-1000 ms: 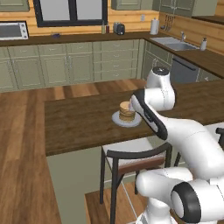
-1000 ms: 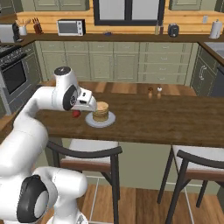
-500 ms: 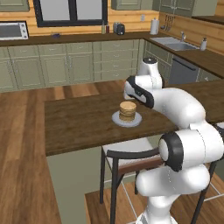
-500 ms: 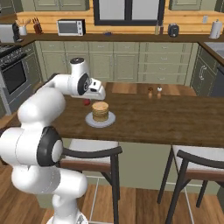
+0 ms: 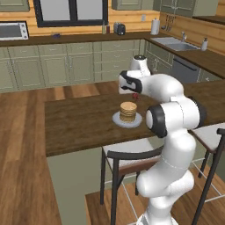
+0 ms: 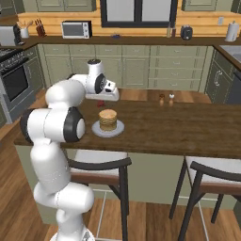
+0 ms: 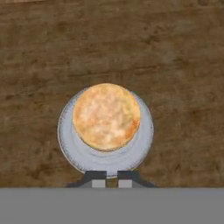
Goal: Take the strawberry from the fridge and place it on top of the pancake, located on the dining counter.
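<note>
One gripper [image 7: 107, 174]: pinching the strawberry [image 5: 135, 95], fingertips nearly together.
Below it: pancake stack [image 7: 106, 116] on a grey plate [image 7: 144, 139].
Table [image 6: 188, 127]: dark wood grain.
Beyond: green cabinets [image 6: 141, 66], window [image 5: 70, 9].

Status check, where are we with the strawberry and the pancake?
Gripper shut on the strawberry, above the pancake. Pancake top bare on its plate. Nothing in the way.
</note>
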Motion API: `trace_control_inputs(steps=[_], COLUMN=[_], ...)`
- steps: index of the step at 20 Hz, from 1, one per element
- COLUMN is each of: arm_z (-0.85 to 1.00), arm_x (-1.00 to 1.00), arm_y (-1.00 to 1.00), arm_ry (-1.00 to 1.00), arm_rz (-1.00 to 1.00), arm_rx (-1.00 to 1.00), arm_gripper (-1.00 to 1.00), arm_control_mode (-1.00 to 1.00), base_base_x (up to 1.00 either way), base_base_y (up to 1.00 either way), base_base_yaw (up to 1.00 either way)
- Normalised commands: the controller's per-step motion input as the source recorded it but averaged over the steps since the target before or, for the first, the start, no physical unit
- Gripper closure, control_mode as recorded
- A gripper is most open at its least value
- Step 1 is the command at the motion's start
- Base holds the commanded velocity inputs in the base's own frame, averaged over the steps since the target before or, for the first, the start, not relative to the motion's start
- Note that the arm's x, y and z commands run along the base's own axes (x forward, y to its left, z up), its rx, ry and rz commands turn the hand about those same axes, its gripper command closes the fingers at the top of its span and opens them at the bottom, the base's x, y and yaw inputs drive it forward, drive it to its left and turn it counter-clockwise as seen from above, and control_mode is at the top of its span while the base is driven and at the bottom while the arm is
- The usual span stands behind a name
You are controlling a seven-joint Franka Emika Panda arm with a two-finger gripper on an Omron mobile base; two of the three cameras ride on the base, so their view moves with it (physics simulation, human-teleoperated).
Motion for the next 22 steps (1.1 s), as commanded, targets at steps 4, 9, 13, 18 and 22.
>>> trace_control_inputs(steps=[4, 9, 13, 18, 22], arm_z=[-0.76, -0.68, -0.35, -0.08, -0.03], arm_x=[1.0, 0.81, 0.33, -0.06, -0.35], arm_y=[0.0, 0.0, 0.0, 0.0, 0.0], arm_ry=[-0.04, -0.02, 0.0, 0.0, -0.01], arm_rz=[0.0, 0.0, 0.0, 0.0, 0.0], arm_rx=[0.0, 0.0, 0.0, 0.0, 0.0], arm_gripper=[1.0, 1.0, 1.0, 1.0, 1.0], arm_control_mode=[-1.0, -1.0, -1.0, -1.0, -1.0], base_base_x=[0.0, 0.0, 0.0, 0.0, 0.0], base_base_y=[0.0, 0.0, 0.0, 0.0, 0.0], base_base_yaw=[0.0, 0.0, 0.0, 0.0, 0.0])
